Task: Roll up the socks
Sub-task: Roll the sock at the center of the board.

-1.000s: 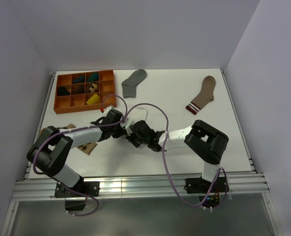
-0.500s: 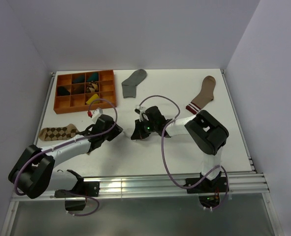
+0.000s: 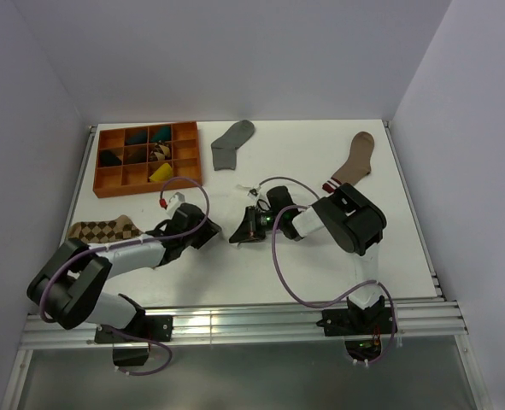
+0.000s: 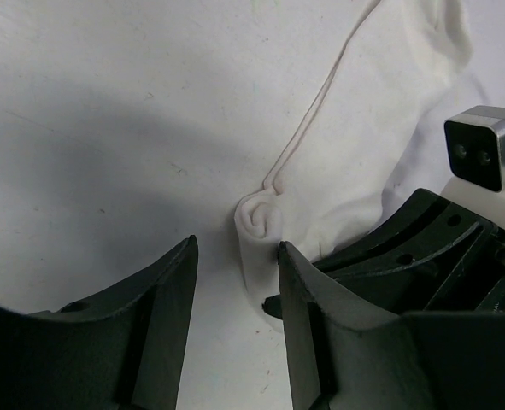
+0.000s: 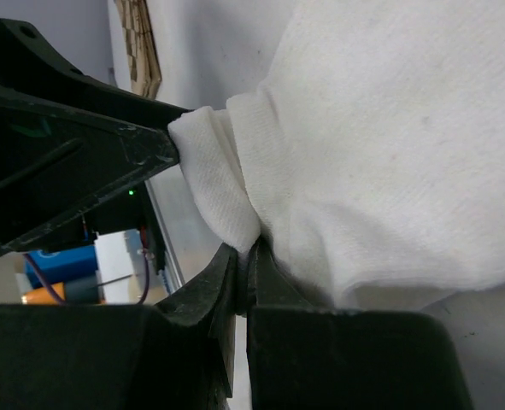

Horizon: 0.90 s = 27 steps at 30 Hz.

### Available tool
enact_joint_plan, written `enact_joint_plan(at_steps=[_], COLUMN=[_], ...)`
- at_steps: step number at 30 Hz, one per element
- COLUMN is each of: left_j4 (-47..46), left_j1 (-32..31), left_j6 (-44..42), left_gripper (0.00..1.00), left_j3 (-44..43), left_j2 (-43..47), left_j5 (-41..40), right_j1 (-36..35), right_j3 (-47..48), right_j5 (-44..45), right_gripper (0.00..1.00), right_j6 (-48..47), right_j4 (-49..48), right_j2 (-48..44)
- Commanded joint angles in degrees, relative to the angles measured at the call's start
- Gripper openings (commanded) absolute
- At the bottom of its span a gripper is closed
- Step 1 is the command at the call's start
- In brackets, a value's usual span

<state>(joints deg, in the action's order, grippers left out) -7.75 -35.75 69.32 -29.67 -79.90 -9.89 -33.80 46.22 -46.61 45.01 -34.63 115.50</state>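
Seen from above, two black-and-white robot arms meet near the middle of a white table (image 3: 320,273), the left gripper (image 3: 213,234) and the right gripper (image 3: 237,233) almost tip to tip. A plain grey fabric sock (image 3: 232,143) lies flat at the far edge, just right of an orange plastic tray of small square compartments (image 3: 107,177). A brown sock with a maroon-and-white striped cuff (image 3: 352,162) lies far right, and a tan-and-brown diamond-patterned sock (image 3: 102,229) near left. From the left wrist, the left gripper (image 4: 235,290) stands partly open and empty, its dark fingers (image 4: 162,312) apart on either side of the tightly rolled end of a plain white fabric sock (image 4: 259,224). The roll lies on the table just beyond their tips, the rest of the sock stretching flat up to the right, with the right gripper (image 4: 273,304) close beside it. From the right wrist, the right gripper (image 5: 244,256) is closed tight, pinching the rolled edge of the white sock (image 5: 389,128), and the left gripper's black finger (image 5: 64,171) touches the roll.
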Motion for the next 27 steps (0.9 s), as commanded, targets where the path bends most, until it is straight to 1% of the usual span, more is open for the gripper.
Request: enact_joint_plan(at_steps=[1, 11, 20, 23, 27], left_j4=[-4.0, -4.0, -1.2, -0.1, 2.3], left_j1=[-0.6, -1.5, -2.4, -2.5, -2.6], left_j6=[1.0, 0.9, 0.6, 0.6, 0.4], left_gripper=[0.48, 0.48, 0.45, 0.41, 0.29], left_j3=[-0.7, -1.8, -3.8, -4.3, -5.1], left_j2=[-1.6, -5.6, -9.4, -9.8, -9.6], left_j5=[0.7, 1.4, 1.6, 1.1, 0.3], right_j1=[0.6, 1.5, 2.0, 2.2, 2.2], right_j3=[-1.7, -1.0, -1.1, -1.0, -0.4], right_j5=[-0.9, -1.6, -1.1, -0.6, 0.3], right_gripper=[0.0, 0.0, 0.0, 0.0, 0.03], right_j6=[3.7, 5.3, 5.7, 5.2, 2.1], right_j4=[-1.1, -1.2, -1.2, -0.4, 1.7], right_j2=[2.8, 4.1, 4.4, 4.1, 2.5])
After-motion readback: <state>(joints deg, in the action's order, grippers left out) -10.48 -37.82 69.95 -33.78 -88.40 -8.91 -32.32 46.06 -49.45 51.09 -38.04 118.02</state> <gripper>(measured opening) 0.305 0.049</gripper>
